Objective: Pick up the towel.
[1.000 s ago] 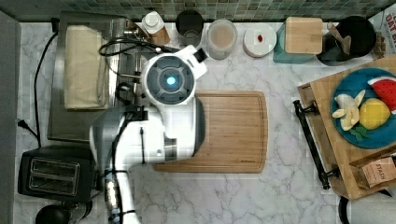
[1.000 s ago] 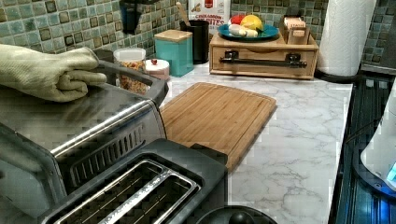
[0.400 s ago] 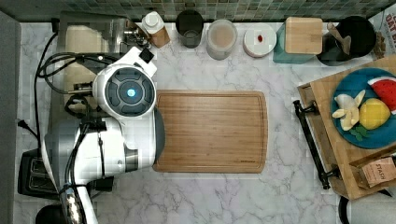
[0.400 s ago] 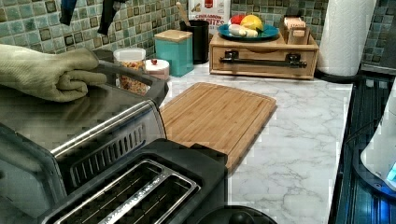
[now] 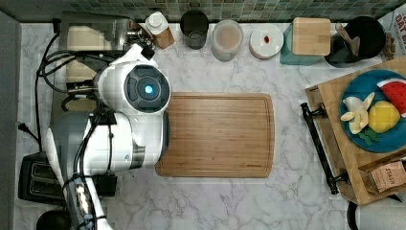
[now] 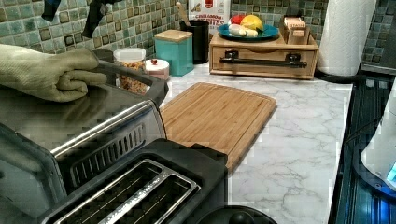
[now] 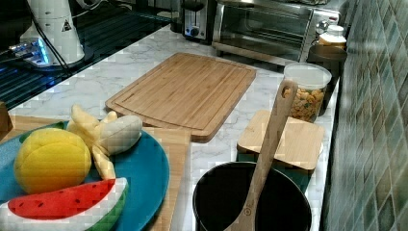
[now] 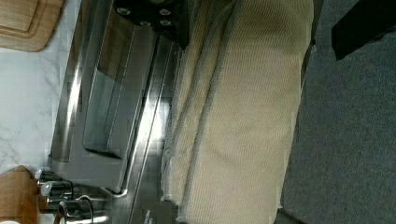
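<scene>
The towel is a cream cloth folded long, lying on top of the steel toaster oven. In the top view the towel peeks out beside my white arm, which hangs over the oven. My gripper is open and hovers just above the towel, its two dark fingers spread apart. The wrist view looks along the towel, whose layered edges face the oven's front. One finger is over the towel's oven-front edge, the other past its far edge. Nothing is held.
A black toaster stands in front of the oven in the left view. A wooden cutting board lies on the marble counter. Jars and a teal box line the tiled wall. A wooden tray with a fruit plate sits at the top view's right.
My arm swung off the cutting board to over the toaster oven. In the left view the open gripper moved left, ending above the towel.
</scene>
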You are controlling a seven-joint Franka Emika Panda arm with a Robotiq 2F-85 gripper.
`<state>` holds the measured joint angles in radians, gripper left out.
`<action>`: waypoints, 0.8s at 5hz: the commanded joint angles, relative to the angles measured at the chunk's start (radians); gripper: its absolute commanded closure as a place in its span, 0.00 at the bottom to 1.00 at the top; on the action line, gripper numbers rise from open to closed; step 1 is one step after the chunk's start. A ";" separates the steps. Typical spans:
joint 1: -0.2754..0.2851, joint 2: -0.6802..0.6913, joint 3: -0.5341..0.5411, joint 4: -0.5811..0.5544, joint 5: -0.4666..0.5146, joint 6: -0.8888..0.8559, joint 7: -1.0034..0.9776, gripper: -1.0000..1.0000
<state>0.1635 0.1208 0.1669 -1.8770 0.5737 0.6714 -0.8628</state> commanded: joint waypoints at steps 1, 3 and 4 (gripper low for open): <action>0.035 0.020 0.049 0.120 0.117 0.068 -0.118 0.00; 0.081 0.070 0.060 0.154 0.061 0.121 -0.077 0.00; 0.112 0.110 0.060 0.182 -0.081 0.179 0.037 0.00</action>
<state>0.2208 0.2208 0.2065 -1.8457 0.5571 0.8555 -0.8677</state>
